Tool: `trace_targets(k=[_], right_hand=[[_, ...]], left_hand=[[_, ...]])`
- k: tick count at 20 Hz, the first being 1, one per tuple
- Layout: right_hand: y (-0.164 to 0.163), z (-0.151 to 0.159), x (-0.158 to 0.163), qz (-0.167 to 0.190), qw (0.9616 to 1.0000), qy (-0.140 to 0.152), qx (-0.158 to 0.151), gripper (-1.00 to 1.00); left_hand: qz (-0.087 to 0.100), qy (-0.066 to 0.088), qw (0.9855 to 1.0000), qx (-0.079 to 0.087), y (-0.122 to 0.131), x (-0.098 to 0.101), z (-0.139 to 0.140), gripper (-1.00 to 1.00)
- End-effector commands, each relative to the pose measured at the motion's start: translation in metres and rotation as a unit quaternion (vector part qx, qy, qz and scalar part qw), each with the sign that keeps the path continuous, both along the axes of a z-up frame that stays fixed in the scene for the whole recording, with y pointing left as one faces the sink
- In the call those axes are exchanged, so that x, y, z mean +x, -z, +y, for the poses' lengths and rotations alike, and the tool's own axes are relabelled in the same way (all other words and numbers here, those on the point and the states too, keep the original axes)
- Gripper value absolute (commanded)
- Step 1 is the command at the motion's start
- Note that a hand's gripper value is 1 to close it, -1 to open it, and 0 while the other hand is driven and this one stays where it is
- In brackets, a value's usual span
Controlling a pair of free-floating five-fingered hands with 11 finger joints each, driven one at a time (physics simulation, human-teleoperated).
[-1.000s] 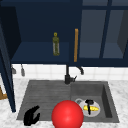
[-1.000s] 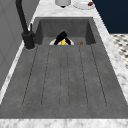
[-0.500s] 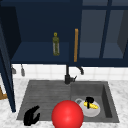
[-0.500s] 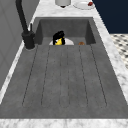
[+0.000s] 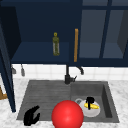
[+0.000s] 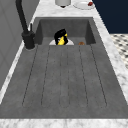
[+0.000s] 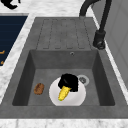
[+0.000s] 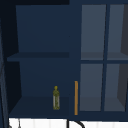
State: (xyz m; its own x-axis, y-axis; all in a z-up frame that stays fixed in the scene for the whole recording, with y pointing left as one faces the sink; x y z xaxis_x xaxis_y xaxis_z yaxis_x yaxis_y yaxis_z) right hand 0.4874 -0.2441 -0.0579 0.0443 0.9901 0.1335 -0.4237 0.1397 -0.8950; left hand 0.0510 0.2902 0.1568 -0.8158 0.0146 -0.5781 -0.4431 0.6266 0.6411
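Note:
My right hand is down in the sink basin, shut on a yellow corn cob just above a white plate. The right side view has that hand over the plate with the cob pointing to my right. The left side view shows the hand and cob too. My left hand hovers over the drainboard's front left corner, fingers relaxed, holding nothing. A big red ball shows at the sink's front edge.
A black faucet stands behind the basin. A small brown lump lies on the basin floor beside the plate. In the open wall cabinet stands an olive bottle next to an orange door handle. A plate sits on the far counter.
The right hand with the corn cob has shifted slightly over the plate. The left hand has stayed where it was.

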Motion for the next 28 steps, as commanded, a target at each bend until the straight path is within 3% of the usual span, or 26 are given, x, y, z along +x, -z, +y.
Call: trace_targets(k=[1, 12, 18, 28], right_hand=[[-0.031, 0.0, -0.006, -0.001, 0.9999, 0.005, -0.015, 1.0], [-0.109, -0.02, -0.041, -0.011, 0.9998, 0.001, -0.018, 1.0], [-0.155, -0.046, -0.078, -0.033, 0.9995, 0.004, -0.002, 1.0], [-0.226, -0.086, -0.119, -0.027, 0.9996, 0.003, -0.003, 1.0]], left_hand=[[0.0, 0.0, 1.0, 0.0, 0.0, 0.0, 0.0, 0.0], [0.0, 0.0, 1.0, 0.0, 0.0, 0.0, 0.0, 0.0], [0.0, 0.0, 1.0, 0.0, 0.0, 0.0, 0.0, 0.0], [0.0, 0.0, 1.0, 0.0, 0.0, 0.0, 0.0, 0.0]])
